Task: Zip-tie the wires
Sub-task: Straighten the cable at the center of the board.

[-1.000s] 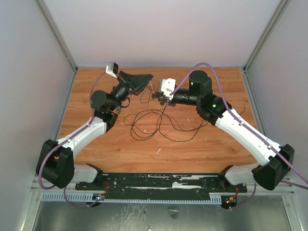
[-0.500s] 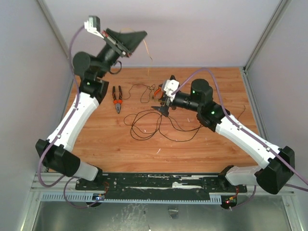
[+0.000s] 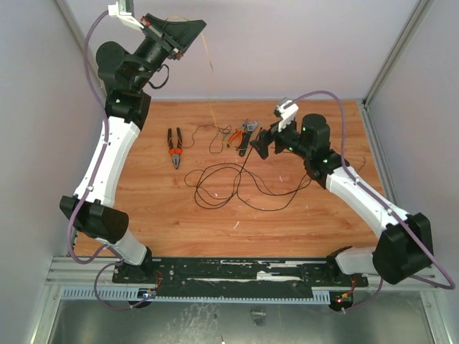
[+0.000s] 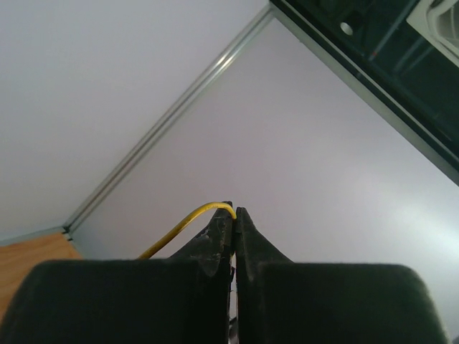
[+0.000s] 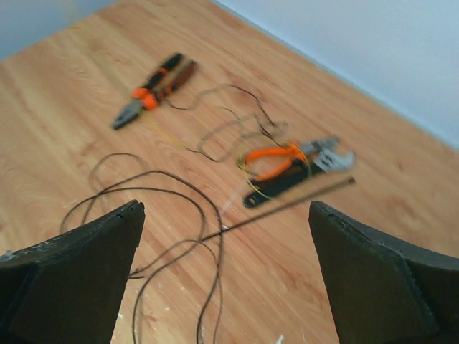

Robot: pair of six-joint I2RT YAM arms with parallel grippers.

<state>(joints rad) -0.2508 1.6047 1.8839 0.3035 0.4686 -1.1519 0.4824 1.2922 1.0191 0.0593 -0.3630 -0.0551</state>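
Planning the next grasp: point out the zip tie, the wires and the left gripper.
zip tie point(image 5: 280, 208), right wrist view, middle of the strip.
wires point(image 3: 231, 188), top view, centre of the loose loops.
left gripper point(image 4: 233, 210), left wrist view, between tips shut on yellow wire point(image 4: 188, 218).

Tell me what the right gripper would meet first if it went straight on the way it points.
Probably the zip tie, which lies across the gap between the open right gripper's fingers in the wrist view, with the wires beside it. Depth is unclear; the orange-handled tool lies just beyond.
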